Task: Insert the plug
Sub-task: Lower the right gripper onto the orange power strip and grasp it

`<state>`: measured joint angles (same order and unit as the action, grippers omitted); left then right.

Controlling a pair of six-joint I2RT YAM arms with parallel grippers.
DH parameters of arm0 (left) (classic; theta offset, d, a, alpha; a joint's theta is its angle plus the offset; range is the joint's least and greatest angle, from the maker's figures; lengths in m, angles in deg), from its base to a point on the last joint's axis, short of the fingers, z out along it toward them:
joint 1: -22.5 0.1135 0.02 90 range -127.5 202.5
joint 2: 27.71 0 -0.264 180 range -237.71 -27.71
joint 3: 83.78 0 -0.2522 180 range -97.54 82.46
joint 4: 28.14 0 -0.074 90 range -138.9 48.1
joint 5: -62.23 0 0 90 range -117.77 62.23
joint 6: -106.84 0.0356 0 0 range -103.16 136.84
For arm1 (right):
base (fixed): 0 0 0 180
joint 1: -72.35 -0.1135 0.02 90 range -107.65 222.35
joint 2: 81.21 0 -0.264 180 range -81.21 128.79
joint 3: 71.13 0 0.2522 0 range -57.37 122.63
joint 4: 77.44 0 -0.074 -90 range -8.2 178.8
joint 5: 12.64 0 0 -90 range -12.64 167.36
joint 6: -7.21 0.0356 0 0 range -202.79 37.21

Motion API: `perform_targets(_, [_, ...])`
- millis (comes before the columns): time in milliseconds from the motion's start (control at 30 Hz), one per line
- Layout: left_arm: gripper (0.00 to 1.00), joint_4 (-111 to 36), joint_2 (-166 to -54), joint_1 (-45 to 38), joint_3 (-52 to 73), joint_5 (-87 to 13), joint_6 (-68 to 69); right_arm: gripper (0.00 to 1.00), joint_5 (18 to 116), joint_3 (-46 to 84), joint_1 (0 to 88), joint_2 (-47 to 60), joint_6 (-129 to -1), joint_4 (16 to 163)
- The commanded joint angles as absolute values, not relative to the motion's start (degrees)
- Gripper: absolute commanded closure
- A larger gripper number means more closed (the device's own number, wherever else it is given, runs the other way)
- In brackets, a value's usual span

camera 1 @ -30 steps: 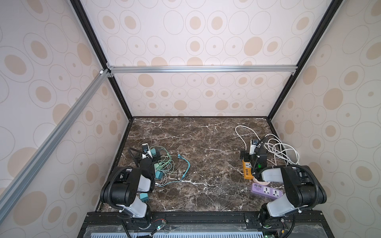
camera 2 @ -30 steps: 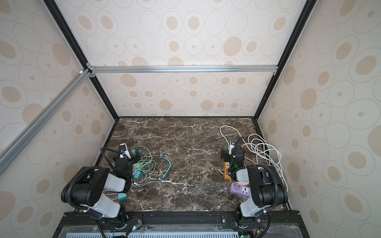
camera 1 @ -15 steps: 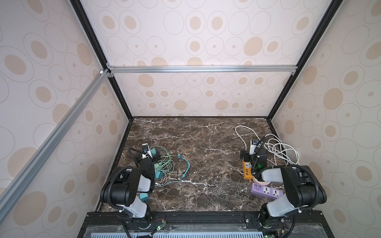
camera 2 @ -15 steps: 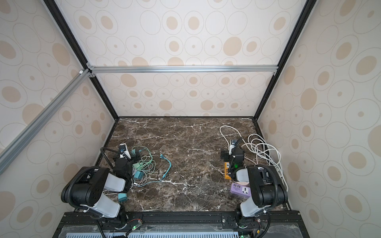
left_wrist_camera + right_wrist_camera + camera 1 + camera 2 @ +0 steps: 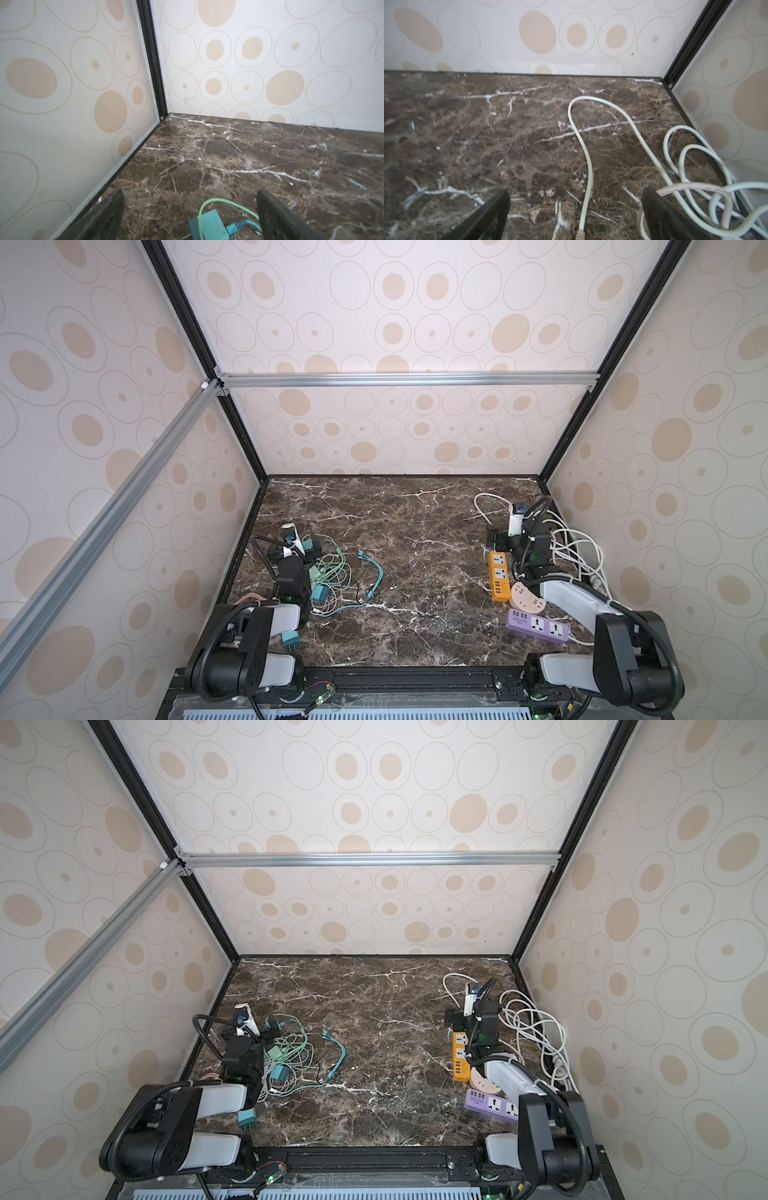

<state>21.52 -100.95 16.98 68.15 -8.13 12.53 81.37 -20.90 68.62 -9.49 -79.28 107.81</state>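
Marble table [image 5: 415, 531]. White cable heap [image 5: 577, 547] by the right wall. Purple power strip [image 5: 538, 625] and orange power strip [image 5: 498, 574] beside the right arm. Teal plug [image 5: 207, 226] lies on the table below the left gripper [image 5: 190, 193] jaws, not gripped. Right gripper [image 5: 577, 192] is over a white cable. The 2 pincers are wide, empty.

Left wrist view: teal charger [image 5: 207, 227] cut by the frame edge, prongs unseen. Both fingers [image 5: 108, 216] of the left claw [image 5: 190, 192] are cut off too.

Right wrist view: white cable [image 5: 583, 166] tip blurred at the edge. Cable tangle [image 5: 716, 197] runs out of frame.

Both top views: right arm [image 5: 569, 597] [image 5: 511, 1077] covers part of the round pink socket [image 5: 524, 598] [image 5: 484, 1082]. In a top view one end of the purple power strip [image 5: 490, 1103] is hidden behind it. Green cable heap [image 5: 332, 572] too fine to trace.
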Motion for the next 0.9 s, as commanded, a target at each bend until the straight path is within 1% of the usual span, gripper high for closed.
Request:
perform_targets(0, [0.02, 8.4, -92.9, 16.5, 63.9, -2.9, 1.7, 0.00, 85.9, -15.6, 68.9, -10.9, -67.0, 87.7])
perform_targets(67, [0.01, 3.6, -88.2, 16.5, 63.1, -3.2, -4.9, 0.00, 85.0, -12.2, 68.9, -10.1, -61.5, 78.5])
perform_targets(133, [0.02, 0.6, -84.6, 16.5, 63.2, -3.2, -9.3, 0.00, 81.0, -10.4, 68.9, -8.5, -58.2, 72.3])
perform_targets(233, [0.02, -4.1, -79.6, 16.5, 63.7, -2.2, -15.1, 0.03, 75.7, -6.2, 68.9, -3.8, -58.3, 61.4])
perform_targets(333, [0.02, -6.3, -74.9, 16.6, 64.9, -2.4, -17.3, 0.09, 76.6, -2.4, 68.8, 1.4, -60.3, 52.6])
perform_targets(433, [0.02, -9.8, -71.9, 16.6, 65.2, -1.9, -20.1, 0.09, 81.2, -2.4, 68.8, 4.2, -60.2, 50.7])
perform_targets(667, [0.02, -20.7, -69.6, 16.6, 63.0, -1.3, -24.1, 0.09, 78.6, -0.4, 68.7, 11.6, -63.0, 49.7])
perform_targets(767, [0.02, -25.1, -70.8, 16.6, 61.0, -3.6, -23.9, 0.10, 79.7, 0.5, 68.7, 14.5, -62.2, 49.0])
perform_targets(867, [0.02, -29.4, -71.7, 16.6, 59.5, -4.8, -23.5, 0.11, 79.4, 0.1, 68.6, 15.0, -59.5, 49.6])
